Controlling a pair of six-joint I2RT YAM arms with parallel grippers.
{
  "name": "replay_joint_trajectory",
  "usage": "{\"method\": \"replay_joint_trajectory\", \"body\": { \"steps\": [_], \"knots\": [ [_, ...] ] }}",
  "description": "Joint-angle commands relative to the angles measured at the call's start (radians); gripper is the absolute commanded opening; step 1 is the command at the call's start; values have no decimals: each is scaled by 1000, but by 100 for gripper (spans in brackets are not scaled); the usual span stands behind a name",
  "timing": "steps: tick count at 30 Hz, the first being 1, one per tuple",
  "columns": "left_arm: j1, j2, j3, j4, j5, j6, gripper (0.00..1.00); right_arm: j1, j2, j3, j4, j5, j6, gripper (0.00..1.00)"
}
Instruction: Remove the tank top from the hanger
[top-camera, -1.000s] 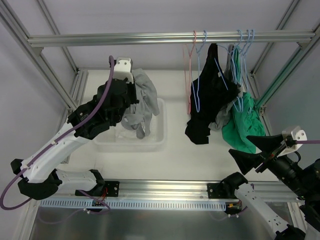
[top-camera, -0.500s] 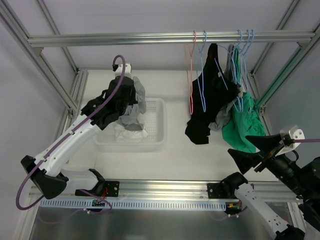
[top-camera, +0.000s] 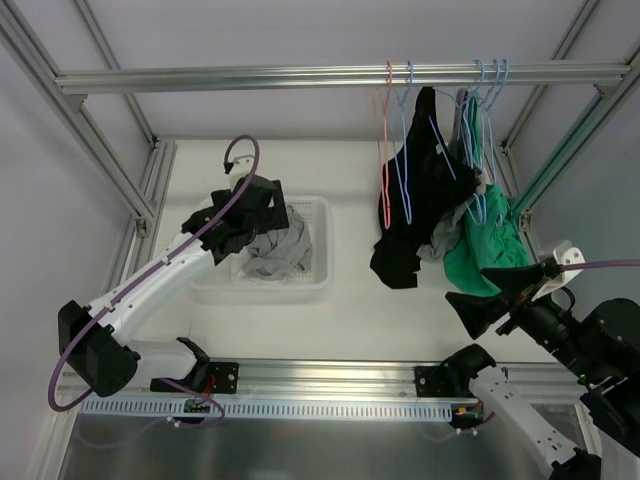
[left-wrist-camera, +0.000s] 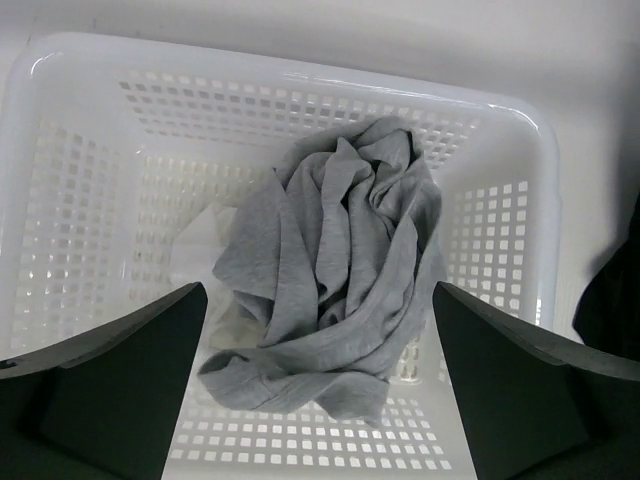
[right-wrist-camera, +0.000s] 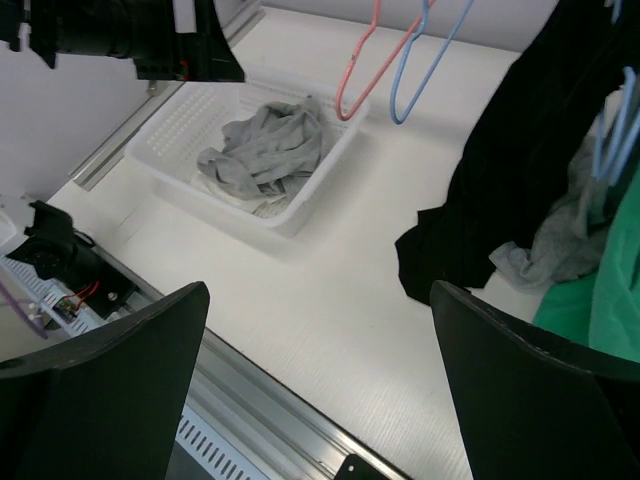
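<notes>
The grey tank top (top-camera: 278, 250) lies crumpled in the white basket (top-camera: 322, 250), off any hanger. My left gripper (top-camera: 262, 215) hovers just above it, open and holding nothing; in the left wrist view the tank top (left-wrist-camera: 330, 250) lies loose below the gap between the gripper's (left-wrist-camera: 318, 330) two fingers. An empty red hanger (top-camera: 383, 205) and an empty blue hanger (top-camera: 404, 150) hang on the rail (top-camera: 330, 77). My right gripper (top-camera: 490, 290) is open and empty at the front right, just below the hanging clothes; its wrist view shows only bare table between the gripper's (right-wrist-camera: 318, 300) fingers.
A black garment (top-camera: 415, 210), a grey one (top-camera: 450, 238) and a green one (top-camera: 485, 255) hang bunched on blue hangers at the right of the rail. Aluminium frame posts stand at both sides. White tabletop lies between the basket (right-wrist-camera: 290, 220) and the black garment (right-wrist-camera: 520, 170).
My left gripper came down over the basket and opened; the grey tank top it held now lies in the basket. My right gripper shifted slightly left.
</notes>
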Motion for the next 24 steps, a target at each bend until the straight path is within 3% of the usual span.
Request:
{"method": "replay_joint_trajectory", "body": {
  "steps": [1, 3, 5, 10, 13, 17, 19, 24],
  "knots": [
    [72, -28, 80, 22, 69, 1, 99, 5, 34, -13, 22, 93, 11, 100],
    [146, -14, 162, -33, 129, 12, 99, 5, 66, -16, -20, 239, 2, 99],
    [148, -43, 219, -61, 115, 30, 99, 7, 82, -23, -50, 312, -6, 99],
    [151, -210, 183, -127, 97, 30, 99, 5, 68, -38, -61, 530, -32, 100],
    [172, -313, 126, -166, 68, 12, 99, 5, 69, -38, -74, 586, -63, 99],
    [386, -334, 75, -201, 259, 45, 99, 5, 77, -64, -95, 645, -69, 99],
    [402, -350, 51, -212, 298, 55, 98, 5, 68, -91, -95, 650, -64, 99],
    [402, -582, -75, -248, 301, 47, 99, 5, -18, -148, -109, 624, -54, 99]
  ]
}}
